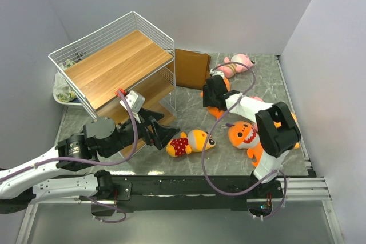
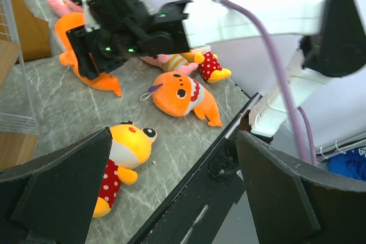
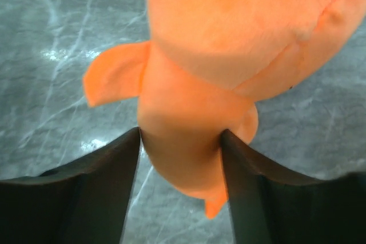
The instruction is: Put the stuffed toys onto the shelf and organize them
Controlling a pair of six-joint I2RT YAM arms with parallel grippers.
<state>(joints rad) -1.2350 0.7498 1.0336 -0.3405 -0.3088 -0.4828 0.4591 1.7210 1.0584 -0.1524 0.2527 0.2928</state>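
Orange shark [image 3: 229,27] is pinched between right gripper [image 3: 180,134] jaws for pickup; left gripper [image 2: 172,141] jaws are spread; a lift onto the shelf [image 1: 117,61] is needed next.

Three cameras: one overhead, two wrist-mounted.
The table [image 1: 186,112] is viewed from above and behind; an orange shark [image 3: 194,55], filling the close right wrist view, is shared by all three.

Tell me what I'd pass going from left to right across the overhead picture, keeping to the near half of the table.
Wire shelf → left claw → small orange-headed toy in red dotted clothes → toothy orange shark.
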